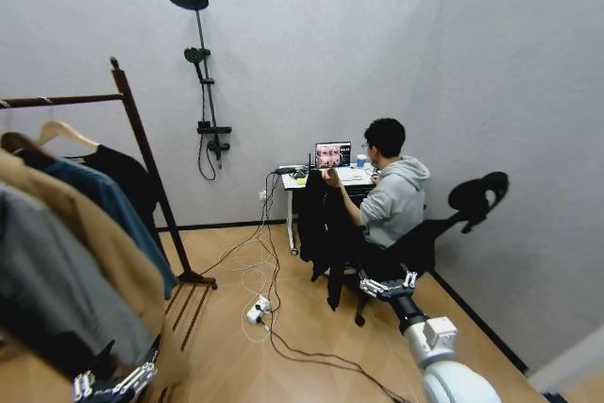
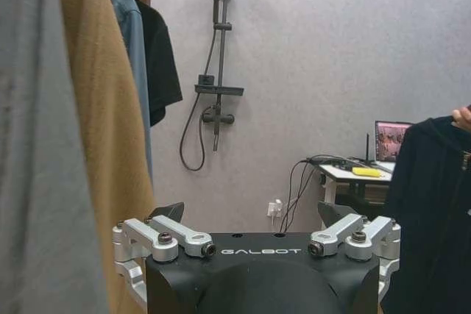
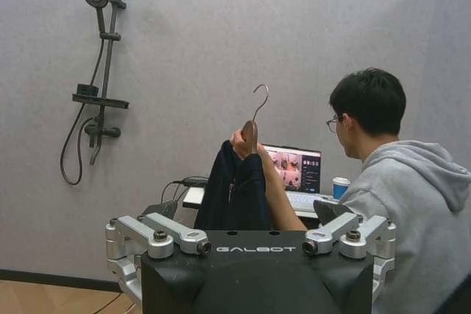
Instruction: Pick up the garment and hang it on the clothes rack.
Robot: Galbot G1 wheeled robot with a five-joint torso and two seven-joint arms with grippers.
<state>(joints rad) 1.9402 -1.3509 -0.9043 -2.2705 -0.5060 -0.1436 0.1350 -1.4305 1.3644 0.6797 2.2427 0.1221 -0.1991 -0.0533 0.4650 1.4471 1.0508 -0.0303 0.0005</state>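
The right end effector [image 1: 384, 287] is held low in front of the robot with its fingers [image 3: 333, 211] spread apart, gripping nothing and touching nothing, pointed toward the seated person. The left end effector [image 1: 111, 387] sits low beside the hung clothes, its fingers [image 2: 168, 212] likewise apart and empty. The garment [image 1: 326, 224] hangs just beyond the right end effector: a long black drape of soft cloth, folds falling straight down nearly to the floor. In the right wrist view a person's hand [image 3: 246, 140] holds it up by the brown hanger neck, with the metal hook [image 3: 260, 102] standing upright above the fist. The person sits at a surface [image 1: 295, 182] with a laptop [image 1: 333, 154]. The rack [image 1: 151, 176] stands well apart to the left, its bar carrying a blue jacket [image 1: 104, 200], a tan coat [image 1: 90, 233] and a grey piece [image 1: 47, 276].
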